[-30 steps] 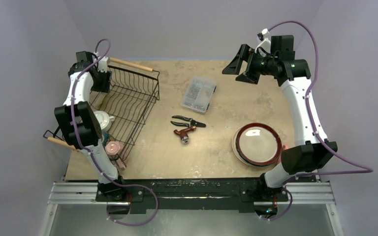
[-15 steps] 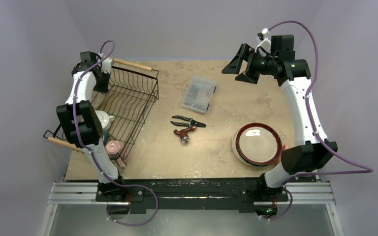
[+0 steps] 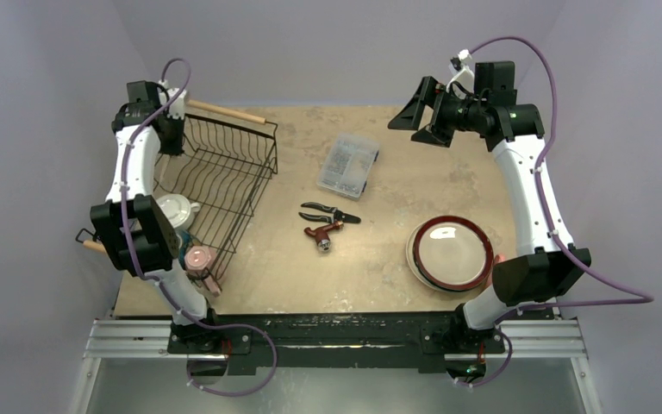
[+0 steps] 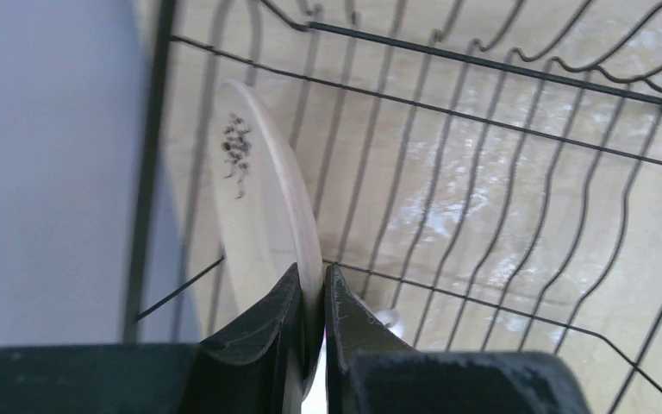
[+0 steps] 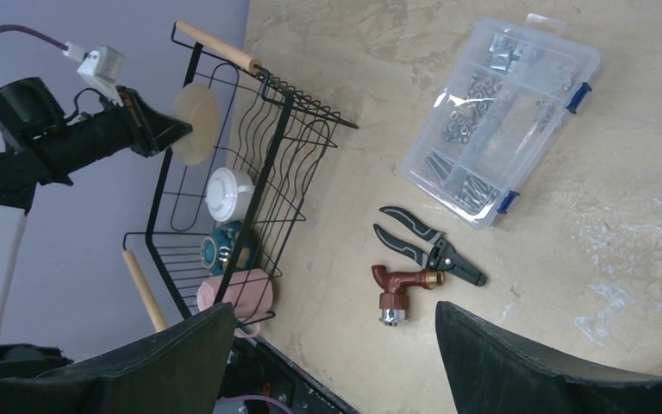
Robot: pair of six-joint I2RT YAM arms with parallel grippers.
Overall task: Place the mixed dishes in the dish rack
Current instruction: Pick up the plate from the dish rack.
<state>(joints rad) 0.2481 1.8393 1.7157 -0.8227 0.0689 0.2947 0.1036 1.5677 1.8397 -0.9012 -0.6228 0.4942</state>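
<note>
My left gripper (image 4: pixel 312 280) is shut on the rim of a small cream saucer (image 4: pixel 263 198) with a dark speckled mark. It holds the saucer on edge above the far left corner of the black wire dish rack (image 3: pixel 233 127). The right wrist view shows the saucer (image 5: pixel 195 123) at the tip of the left gripper (image 5: pixel 168 129). A white cup (image 3: pixel 177 209), a teal piece (image 5: pixel 224 250) and a pink mug (image 3: pixel 198 259) lie in the rack's near end. A red-black-rimmed plate (image 3: pixel 451 252) sits stacked at the table's right. My right gripper (image 3: pixel 418 116) hangs open and empty, high over the far right.
A clear compartment box (image 3: pixel 348 166) of small parts lies mid-table. Black pliers (image 3: pixel 330 211) and a red-brown tap fitting (image 3: pixel 323 235) lie nearer to me. The rack's wooden rod handle (image 3: pixel 228 113) juts out at the far side. Purple walls close in on the left and at the back.
My left gripper has shut on the saucer and drawn back toward the far left corner of the rack. The right arm has not moved.
</note>
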